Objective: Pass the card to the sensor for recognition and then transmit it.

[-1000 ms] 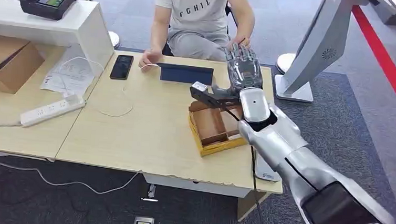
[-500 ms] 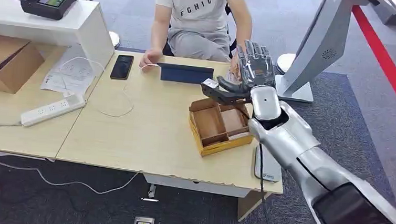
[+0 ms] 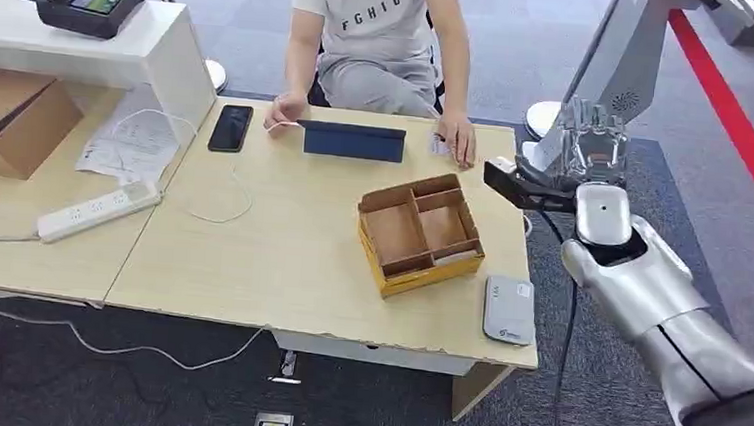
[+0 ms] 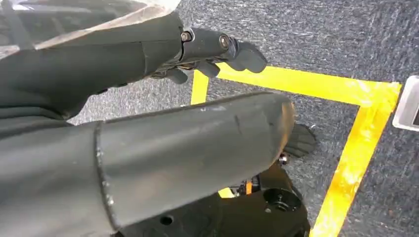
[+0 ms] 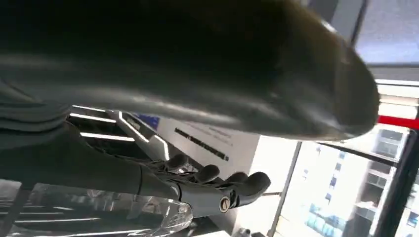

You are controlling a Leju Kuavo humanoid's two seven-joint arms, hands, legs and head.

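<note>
A small pale card (image 3: 439,145) lies on the table's far side, partly under the hand (image 3: 457,138) of a person seated behind the table. The grey sensor pad (image 3: 509,309) lies flat near the table's front right corner. My right hand (image 3: 588,153) is raised past the table's right edge, fingers pointing up and spread, holding nothing. In the right wrist view its fingers (image 5: 212,190) stretch out with nothing in them. My left hand (image 4: 148,54) hangs over the carpet, fingers loosely extended and holding nothing.
A brown divided tray (image 3: 420,233) stands mid-table, left of the sensor. A dark tablet (image 3: 354,141), a phone (image 3: 231,128), a power strip (image 3: 100,210) and a cardboard box (image 3: 4,117) lie further left. A white stand (image 3: 613,79) rises behind my right hand.
My right hand has swung right, from above the brown tray to beyond the table's right edge. The person's hand has come down onto the table, over the card.
</note>
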